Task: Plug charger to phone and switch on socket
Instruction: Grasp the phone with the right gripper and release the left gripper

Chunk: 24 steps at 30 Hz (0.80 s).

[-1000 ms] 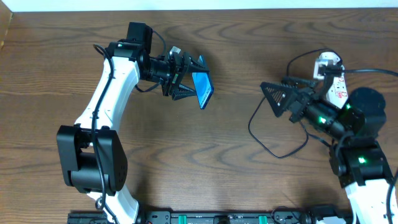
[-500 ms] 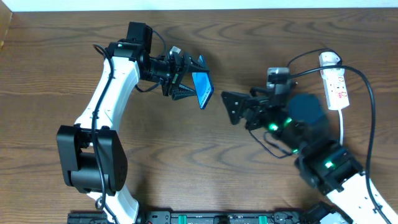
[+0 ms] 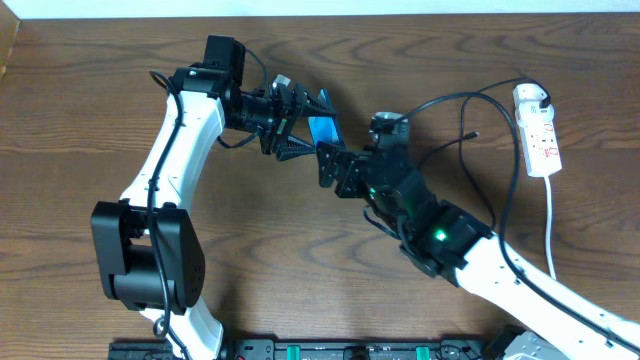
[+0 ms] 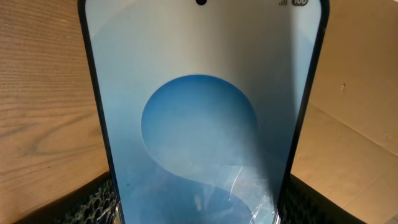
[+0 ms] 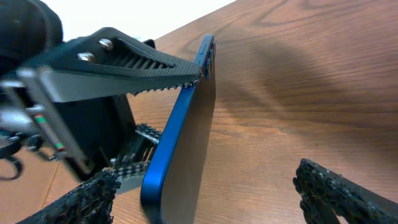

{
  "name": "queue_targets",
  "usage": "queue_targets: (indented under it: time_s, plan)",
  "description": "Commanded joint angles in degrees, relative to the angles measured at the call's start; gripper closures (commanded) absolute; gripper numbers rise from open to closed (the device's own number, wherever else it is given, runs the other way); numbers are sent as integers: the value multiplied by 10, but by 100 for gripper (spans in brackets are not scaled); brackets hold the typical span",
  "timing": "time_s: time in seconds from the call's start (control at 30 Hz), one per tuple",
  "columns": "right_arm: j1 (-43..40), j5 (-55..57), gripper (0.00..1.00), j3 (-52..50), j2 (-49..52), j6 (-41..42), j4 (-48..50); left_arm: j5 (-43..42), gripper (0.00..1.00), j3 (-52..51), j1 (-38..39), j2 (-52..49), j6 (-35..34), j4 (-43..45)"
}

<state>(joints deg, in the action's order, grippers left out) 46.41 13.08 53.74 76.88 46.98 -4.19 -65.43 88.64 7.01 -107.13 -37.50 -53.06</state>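
My left gripper (image 3: 300,125) is shut on the phone (image 3: 322,130) and holds it on edge above the table. The blue screen fills the left wrist view (image 4: 199,112), between the fingers (image 4: 199,214). My right gripper (image 3: 332,165) is open right beside the phone. In the right wrist view its jaws (image 5: 208,186) straddle the phone's blue edge and dark back (image 5: 186,137). The black charger cable (image 3: 450,100) arcs from the white plug (image 3: 530,97) in the socket strip (image 3: 538,135) toward my right arm. Its connector tip lies free on the table.
The socket's thick white cord (image 3: 552,215) runs down the right side. The left gripper's finger (image 5: 124,59) crosses above the phone in the right wrist view. Bare wooden table (image 3: 300,260) lies in front of both arms.
My right arm has swung left from beside the socket strip to the phone. The black charger cable still lies where it was. The left arm and the phone have not moved.
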Motion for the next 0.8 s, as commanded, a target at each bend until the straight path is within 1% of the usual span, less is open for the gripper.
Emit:
queue_targets:
  time_s: [0.0,0.2,0.27,0.37,0.57,0.77]
  plan:
    - [5,18,13,24,24,14,17,-16,27,6,-2,20,1,0]
    - [6,14,22,25,78,14,69,-14,27,6,-2,20,1,0]
    - [6,14,28,25,89,14,82,-14,27,6,-2,20,2,0]
    - [6,13,37,25,92,14,96,-9,27,6,-2,20,2,1]
    - [6,13,46,26,92,14,94,18,27,6,-2,20,2,0]
    - [6,1,66,26,92,14,94,21,27,6,-2,20,2,0]
